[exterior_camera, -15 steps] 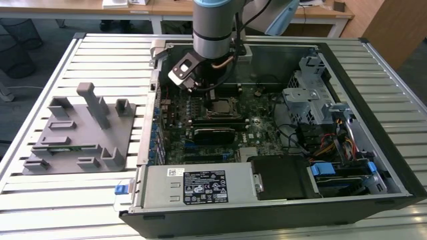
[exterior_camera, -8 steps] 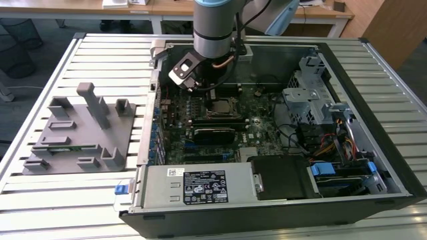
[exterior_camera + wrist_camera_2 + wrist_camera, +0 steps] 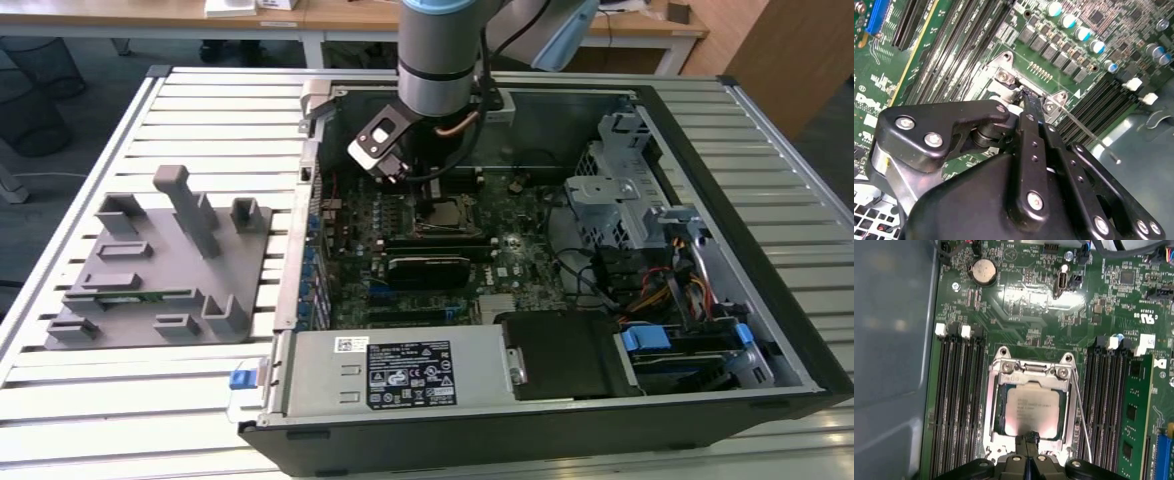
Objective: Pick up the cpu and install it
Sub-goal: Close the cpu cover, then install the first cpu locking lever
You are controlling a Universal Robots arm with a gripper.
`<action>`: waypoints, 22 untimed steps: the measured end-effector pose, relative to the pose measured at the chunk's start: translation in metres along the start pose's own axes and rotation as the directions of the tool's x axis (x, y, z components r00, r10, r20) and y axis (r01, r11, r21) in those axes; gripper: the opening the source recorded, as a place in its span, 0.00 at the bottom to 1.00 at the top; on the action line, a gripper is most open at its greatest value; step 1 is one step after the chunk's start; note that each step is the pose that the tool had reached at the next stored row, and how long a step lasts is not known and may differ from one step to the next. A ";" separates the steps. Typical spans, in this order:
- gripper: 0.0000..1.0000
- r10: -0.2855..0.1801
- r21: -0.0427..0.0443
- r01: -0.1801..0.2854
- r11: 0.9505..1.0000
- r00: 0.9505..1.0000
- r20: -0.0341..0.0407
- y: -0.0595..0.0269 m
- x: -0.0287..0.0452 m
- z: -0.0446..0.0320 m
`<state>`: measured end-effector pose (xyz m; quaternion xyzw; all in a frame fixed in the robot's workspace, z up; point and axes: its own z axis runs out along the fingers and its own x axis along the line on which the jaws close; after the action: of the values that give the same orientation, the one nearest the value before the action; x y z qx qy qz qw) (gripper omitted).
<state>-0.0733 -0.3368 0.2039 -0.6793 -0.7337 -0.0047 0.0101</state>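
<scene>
one open black metal computer case (image 3: pixel 534 432) sits in the middle of the exterior view, and one grey plastic fixture plate (image 3: pixel 147 300) lies at the exterior view's left. there is one grey-and-blue robot arm (image 3: pixel 438 60) and one black gripper (image 3: pixel 1027 438). the first wrist view shows one square silver-topped cpu (image 3: pixel 1032 407), one round silver coin battery (image 3: pixel 983 271), one green memory stick (image 3: pixel 1134 415) and two silver screws (image 3: pixel 1007 368) on one metal socket frame (image 3: pixel 990 405).

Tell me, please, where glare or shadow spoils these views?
First wrist view: strong glare washes out the motherboard above the socket, and the cpu lid shows a pale sheen. Second wrist view: the dark claw looms in the foreground, with a white hotspot beside the socket. Exterior view: even light on the table, dimmer inside the computer case.
</scene>
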 end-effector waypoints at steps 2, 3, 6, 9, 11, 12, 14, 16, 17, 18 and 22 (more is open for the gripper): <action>0.11 0.000 0.000 0.000 1.000 1.000 0.000 0.0020 -0.0002 0.0000; 0.11 0.000 0.000 0.000 1.000 1.000 0.000 0.0028 -0.0002 0.0000; 0.11 0.000 0.000 0.000 1.000 1.000 0.000 0.0055 -0.0004 0.0000; 0.11 0.000 0.000 0.000 1.000 1.000 0.000 0.0076 -0.0006 -0.0001; 0.11 0.000 0.000 0.000 1.000 1.000 0.000 0.0096 -0.0007 -0.0001; 0.11 0.000 0.000 0.000 1.000 1.000 0.000 0.0107 -0.0008 -0.0001; 0.11 0.000 0.000 0.000 1.000 1.000 0.000 0.0129 -0.0010 -0.0001; 0.11 0.000 0.000 0.000 1.000 1.000 0.000 0.0152 -0.0012 -0.0001; 0.11 0.000 0.000 0.000 1.000 1.000 0.000 0.0159 -0.0013 -0.0001; 0.11 0.000 0.000 0.000 1.000 1.000 0.000 0.0165 -0.0013 -0.0001; 0.11 0.000 0.000 0.000 1.000 1.000 0.000 0.0168 -0.0013 -0.0005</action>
<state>-0.0565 -0.3367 0.2043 -0.6794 -0.7337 -0.0045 0.0102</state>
